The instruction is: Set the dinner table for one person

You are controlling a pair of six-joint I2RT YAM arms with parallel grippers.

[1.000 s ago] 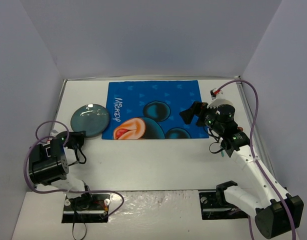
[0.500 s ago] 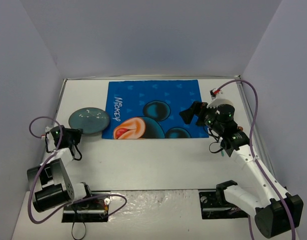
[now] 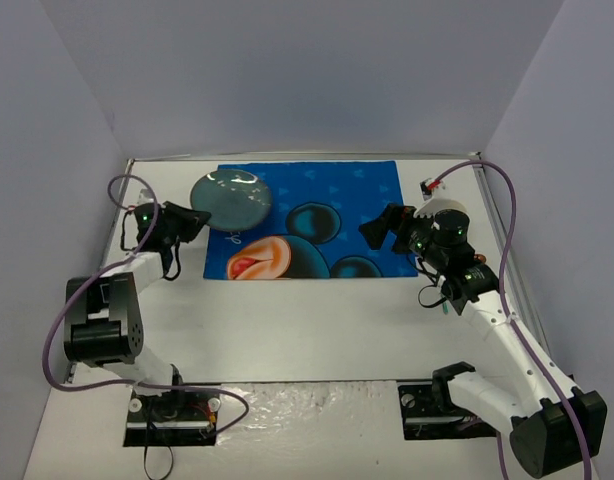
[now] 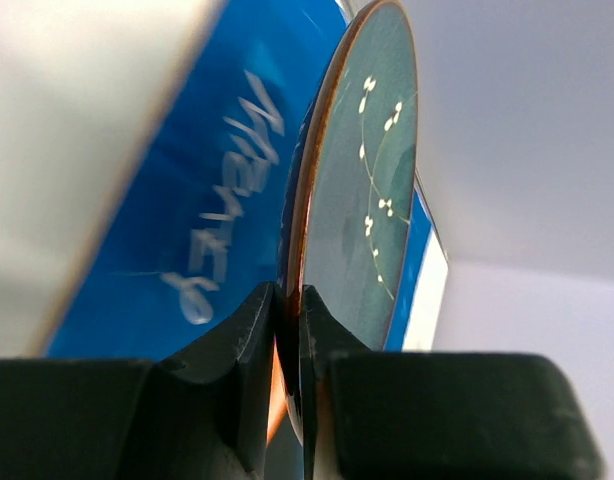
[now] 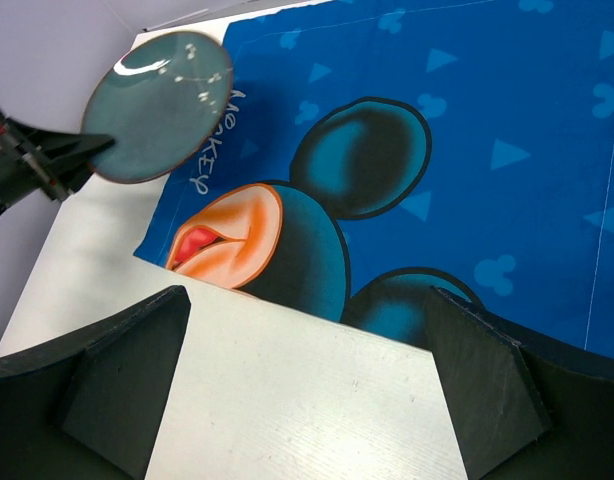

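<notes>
Your left gripper (image 4: 290,300) is pinched tight on the rim of the teal plate (image 3: 230,199), holding it tilted above the left end of the blue Mickey placemat (image 3: 337,190). Your right gripper (image 3: 379,228) stands wide open with nothing in it, over the placemat's right side. The white dinner table (image 3: 307,320) lies beneath the placemat.

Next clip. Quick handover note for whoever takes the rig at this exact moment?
Left gripper: shut on the rim of the round teal-grey plate, lifted over the far left corner of the blue Mickey placemat.
Right gripper: open, empty, over the placemat's right edge.
Done: placemat lies on the white dinner table.
Left: lower plate onto placemat; no cutlery or cup in view.
</notes>
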